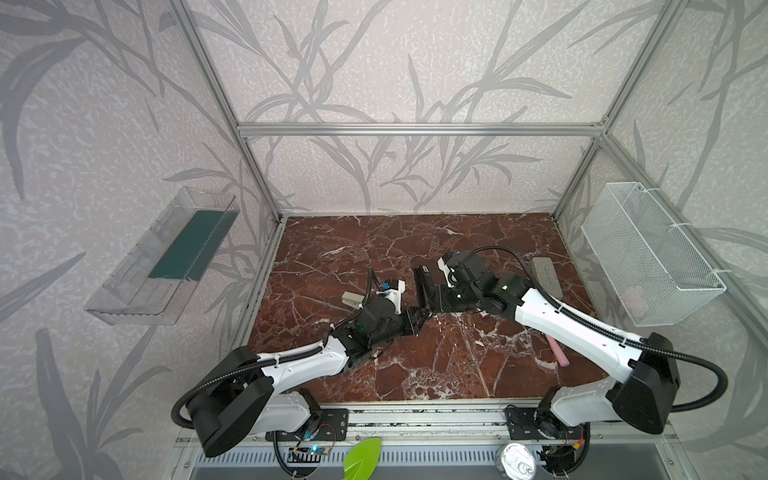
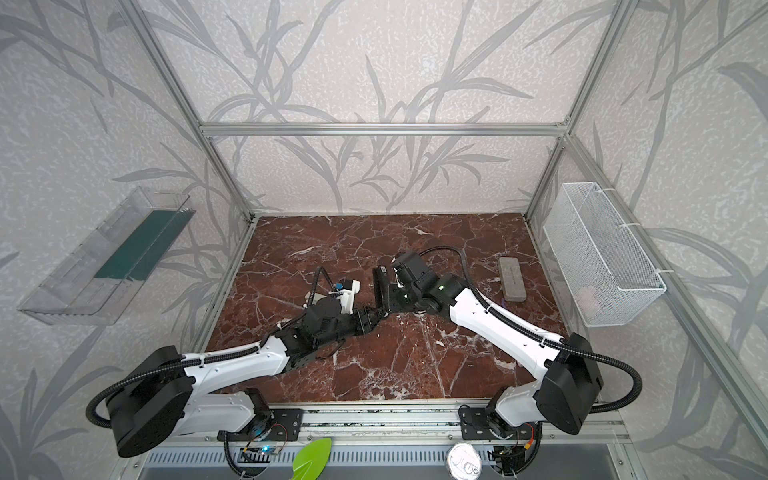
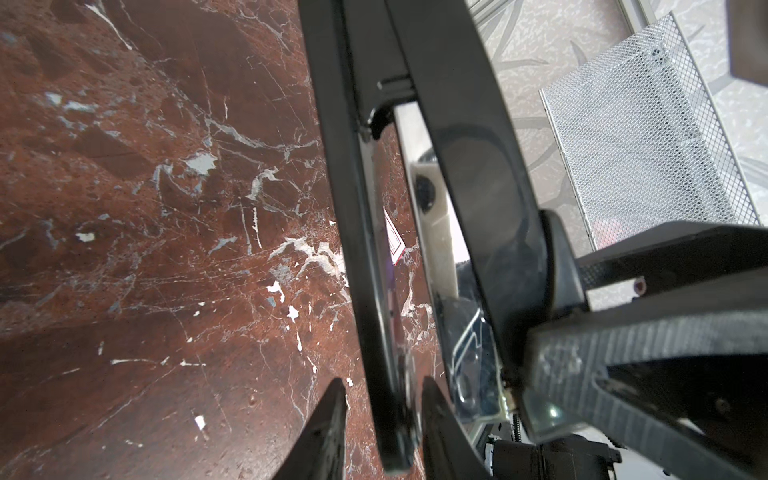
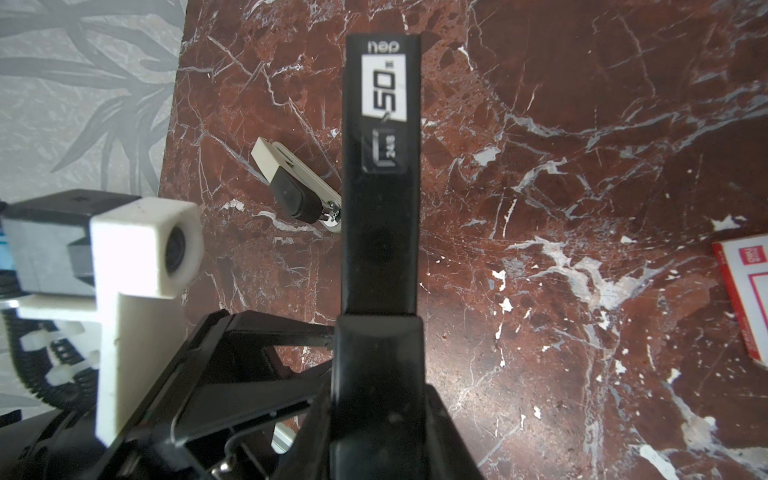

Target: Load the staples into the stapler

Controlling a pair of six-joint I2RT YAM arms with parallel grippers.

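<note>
Clamped in the right gripper (image 4: 380, 388), jaws pressed on both sides of its near end: the black stapler (image 4: 382, 208), labelled face turned to the right wrist camera. Swung open, with a clear gap between the wide labelled arm and the thin lower bar in the left wrist view. Held in the air over the middle of the red marble table (image 1: 415, 365) in both top views.

Straddling that thin bar: the left gripper (image 3: 384, 386). Jaws partly open, one fingertip (image 3: 332, 415) on each side, with a sliver of table visible between finger and bar. No firm hold yet.

Flat on the table near the stapler, on the right arm's side of it: the staples (image 4: 744, 299), a white box with red print. Glimpsed too through the stapler's gap from the left wrist. Not made out in the top views, covered there by the right arm.

Near the stapler on the left arm's side, lying on the table: a small beige-and-black tool (image 1: 351, 298). Right of the stapler, beyond the right wrist: a long grey block (image 1: 546, 276). Right of the stapler and nearer the robot's base, partly under the right forearm: a pink stick (image 1: 557, 353). Well right of the stapler, hung on the wall: a white mesh basket (image 1: 652, 253). Well left of the stapler, on the opposite wall: a clear plastic shelf (image 1: 166, 257) with a green floor.
</note>
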